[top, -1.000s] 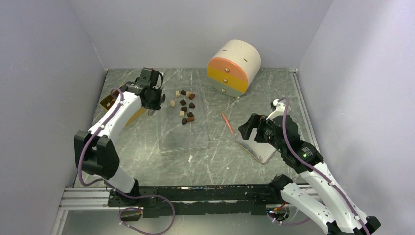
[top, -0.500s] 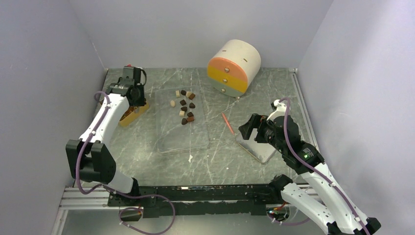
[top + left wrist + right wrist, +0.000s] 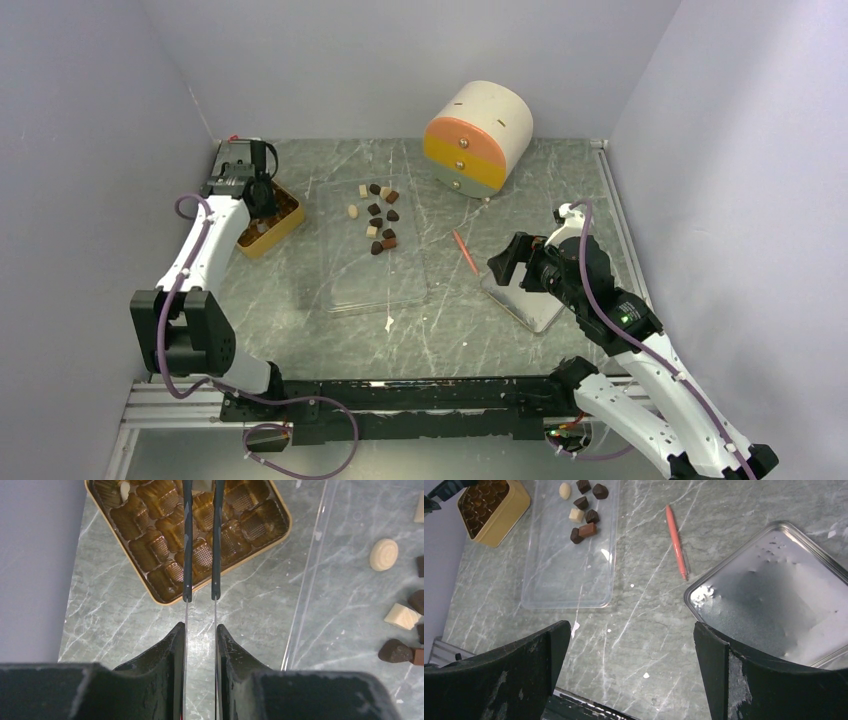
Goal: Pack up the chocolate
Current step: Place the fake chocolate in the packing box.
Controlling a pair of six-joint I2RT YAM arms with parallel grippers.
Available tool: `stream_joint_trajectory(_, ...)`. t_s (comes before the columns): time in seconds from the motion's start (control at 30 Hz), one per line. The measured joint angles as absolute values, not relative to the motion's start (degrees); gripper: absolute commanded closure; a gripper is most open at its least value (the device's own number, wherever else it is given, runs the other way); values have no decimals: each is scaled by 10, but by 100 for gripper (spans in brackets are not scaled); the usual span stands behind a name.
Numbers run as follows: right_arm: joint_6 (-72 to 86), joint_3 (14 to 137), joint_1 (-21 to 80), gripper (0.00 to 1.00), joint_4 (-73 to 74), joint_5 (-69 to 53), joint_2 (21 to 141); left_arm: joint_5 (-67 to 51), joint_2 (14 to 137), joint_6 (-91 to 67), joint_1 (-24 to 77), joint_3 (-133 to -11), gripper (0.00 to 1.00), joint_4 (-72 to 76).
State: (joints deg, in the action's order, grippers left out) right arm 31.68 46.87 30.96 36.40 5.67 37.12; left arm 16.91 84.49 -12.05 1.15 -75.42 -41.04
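Observation:
Several dark brown, mid-brown and cream chocolates lie on a clear plastic sheet; they also show in the right wrist view and at the right edge of the left wrist view. My left gripper is shut on thin black tweezers. The tweezers reach over the golden-brown compartmented tray, with a cream piece between their tips. Another cream piece sits in a tray compartment. My right gripper is open and empty above the table.
A thin orange-red stick lies right of the sheet. A metal tin lid lies below my right gripper. A cream and orange cylinder with drawers stands at the back. Grey walls close in on the left and right.
My left arm has swung left from beside the chocolates to over the golden tray, tweezers still in its grip. The right arm has not moved.

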Motion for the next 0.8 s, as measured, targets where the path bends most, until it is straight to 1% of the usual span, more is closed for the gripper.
stream_joint_trajectory(0.13,314,469,310,1,364,57,372,171,849,-130,3,-737,74,-397)
stream_joint_trajectory(0.3,312,469,310,1,364,57,378,175,867,-133,2,-735,66,-391)
stream_joint_trajectory(0.43,312,469,310,1,364,57,379,175,875,-133,2,-735,62,-387)
stream_joint_trajectory(0.63,312,469,310,1,364,57,387,183,878,-132,2,-736,61,-384)
stream_joint_trajectory(0.8,312,469,310,1,364,57,390,185,879,-132,2,-736,65,-384)
